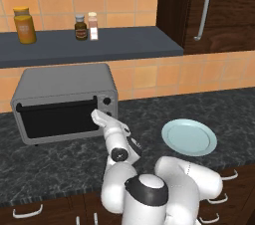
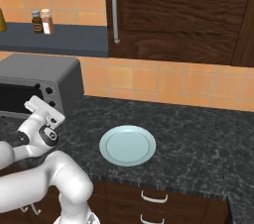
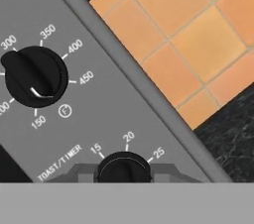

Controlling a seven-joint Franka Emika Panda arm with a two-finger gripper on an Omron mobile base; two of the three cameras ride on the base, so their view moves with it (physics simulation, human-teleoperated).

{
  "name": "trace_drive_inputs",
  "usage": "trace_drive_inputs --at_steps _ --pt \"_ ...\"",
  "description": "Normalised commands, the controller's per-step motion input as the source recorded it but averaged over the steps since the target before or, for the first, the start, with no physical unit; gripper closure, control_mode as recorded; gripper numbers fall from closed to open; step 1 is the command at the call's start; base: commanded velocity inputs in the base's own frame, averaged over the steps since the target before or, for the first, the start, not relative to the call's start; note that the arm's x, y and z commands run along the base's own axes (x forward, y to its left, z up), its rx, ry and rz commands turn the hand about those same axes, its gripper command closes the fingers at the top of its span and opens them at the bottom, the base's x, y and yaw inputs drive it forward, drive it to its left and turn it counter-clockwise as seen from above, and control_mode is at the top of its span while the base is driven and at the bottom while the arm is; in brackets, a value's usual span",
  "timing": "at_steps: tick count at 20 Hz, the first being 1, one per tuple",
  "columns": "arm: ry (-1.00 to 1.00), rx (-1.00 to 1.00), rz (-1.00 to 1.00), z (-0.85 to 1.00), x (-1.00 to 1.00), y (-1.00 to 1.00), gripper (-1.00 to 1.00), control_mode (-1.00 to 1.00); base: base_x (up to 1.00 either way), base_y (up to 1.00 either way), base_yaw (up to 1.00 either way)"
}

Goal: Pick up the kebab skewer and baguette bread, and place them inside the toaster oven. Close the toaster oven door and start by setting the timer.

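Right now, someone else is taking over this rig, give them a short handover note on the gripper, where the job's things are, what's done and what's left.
Gripper: up against the toaster oven knob panel; in the hand view its fingertips sit either side of the toast/timer knob. Whether it has closed on the knob cannot be told.
Toaster oven door: shut.
Plate: on the counter right of the oven, with nothing on it.
Kebab skewer and baguette: presumably inside the oven, but the dark glass hides them.
Done: door closed.
Left: turn the timer knob to start.
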Motion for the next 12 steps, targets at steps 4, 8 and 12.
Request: trace_drive_inputs --at_steps 4,8,12 --pt "0.00 0.20 -0.15 0.00 -0.07 0.16 1.00 -1.00 0.00 0.00 0.00" --pt "0.00 0.20 -0.17 0.00 -0.10 0.25 1.00 -1.00 0.00 0.00 0.00" --pt "0.00 0.20 -0.18 0.00 -0.02 0.26 1.00 -1.00 0.00 0.00 0.00"
